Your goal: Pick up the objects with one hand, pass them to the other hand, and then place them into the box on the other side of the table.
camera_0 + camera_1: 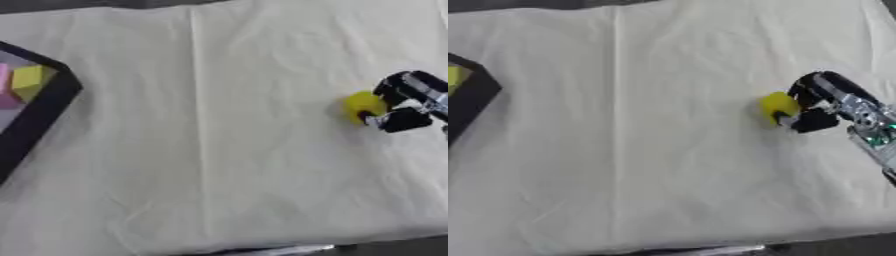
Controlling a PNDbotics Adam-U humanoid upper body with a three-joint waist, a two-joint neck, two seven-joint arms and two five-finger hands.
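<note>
A small yellow object [779, 105] lies on the cream cloth at the right side of the table. My right hand [820, 102] comes in from the right edge, its black fingers and thumb curled round the object's right side. The black-rimmed box [48, 102] sits at the left edge; inside it show a yellow block [28, 82] and a pink block [5, 92]. My left hand is in neither view.
The cream cloth [210, 150] covers the whole table, wrinkled, with a long fold running down its middle. A dark floor strip shows along the bottom edge.
</note>
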